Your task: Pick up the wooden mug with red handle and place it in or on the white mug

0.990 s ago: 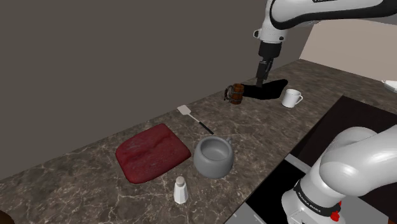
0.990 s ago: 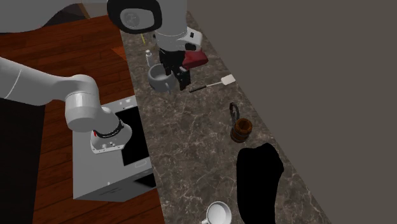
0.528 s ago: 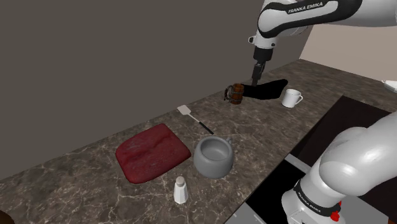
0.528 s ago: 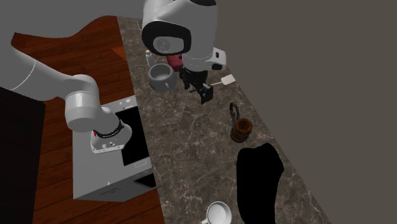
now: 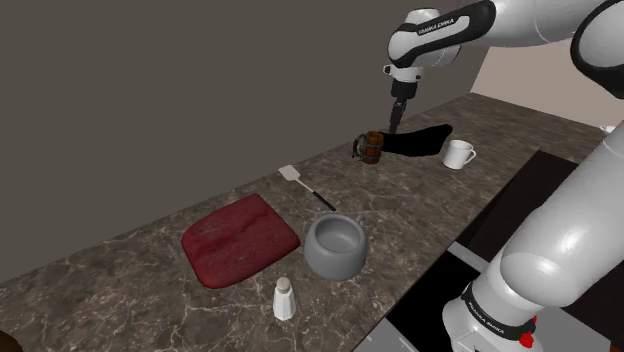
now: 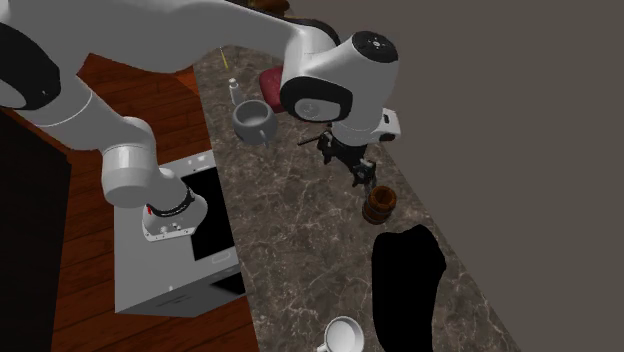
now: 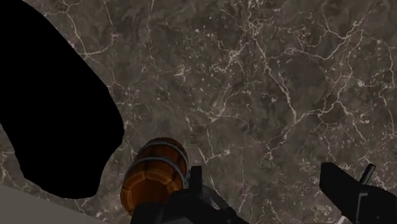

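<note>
Both steps remain: the brown barrel mug [image 5: 372, 146] stands on the table [image 5: 400, 200], just outside the empty, spread-fingered tool [image 7: 267, 181]; the white mug [image 5: 459, 154] sits nearby.

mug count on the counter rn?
3. Brown mug by one end of the black patch, near the end effector; white mug beside the patch's other end; big grey mug next to the red mat. Nothing looks hidden.

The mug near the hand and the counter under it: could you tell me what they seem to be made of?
Mug: probably wood, with orange-brown barrel-like panels, dark bands and a slight sheen. Counter: looks like polished dark stone, marble-like, with thin white veins.
</note>
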Action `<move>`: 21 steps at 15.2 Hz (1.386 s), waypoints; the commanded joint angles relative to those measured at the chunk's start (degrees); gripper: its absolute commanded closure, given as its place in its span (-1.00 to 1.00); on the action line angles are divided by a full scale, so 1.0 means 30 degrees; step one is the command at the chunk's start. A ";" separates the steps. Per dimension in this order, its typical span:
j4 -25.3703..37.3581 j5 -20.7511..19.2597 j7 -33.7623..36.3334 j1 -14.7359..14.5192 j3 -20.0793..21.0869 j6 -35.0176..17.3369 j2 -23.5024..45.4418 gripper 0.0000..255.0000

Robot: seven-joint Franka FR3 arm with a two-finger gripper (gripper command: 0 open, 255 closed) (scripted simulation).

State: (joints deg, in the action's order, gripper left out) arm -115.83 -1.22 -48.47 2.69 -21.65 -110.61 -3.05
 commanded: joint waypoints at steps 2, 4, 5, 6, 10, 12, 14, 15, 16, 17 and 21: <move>0.1702 0.1043 -0.1693 0.0319 -0.0410 -0.0496 0.2305 -1.00; 0.3041 0.1804 -0.2770 0.0674 -0.0533 -0.0614 0.3878 -1.00; 0.3762 0.2188 -0.3286 0.0878 -0.0562 -0.0626 0.4674 -1.00; 0.4520 0.2566 -0.3778 0.1117 -0.0552 -0.0607 0.5476 -1.00; 0.7369 0.3746 -0.5243 0.2076 -0.0330 -0.0314 0.8219 -1.00; 0.7031 0.3815 -0.5291 0.2081 -0.0285 -0.0771 0.8348 -1.00; 0.6713 0.3894 -0.5344 0.2083 -0.0245 -0.1222 0.8494 -1.00; 0.6562 0.3937 -0.5372 0.2085 -0.0224 -0.1446 0.8572 -1.00; 0.6416 0.3981 -0.5402 0.2088 -0.0203 -0.1667 0.8654 -1.00; 0.6195 0.4054 -0.5450 0.2095 -0.0168 -0.2014 0.8791 -1.00; 0.6195 0.4054 -0.5450 0.2096 -0.0168 -0.2014 0.8791 -1.00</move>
State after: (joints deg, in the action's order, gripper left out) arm -97.23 10.92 -64.81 8.97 -22.16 -116.58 23.28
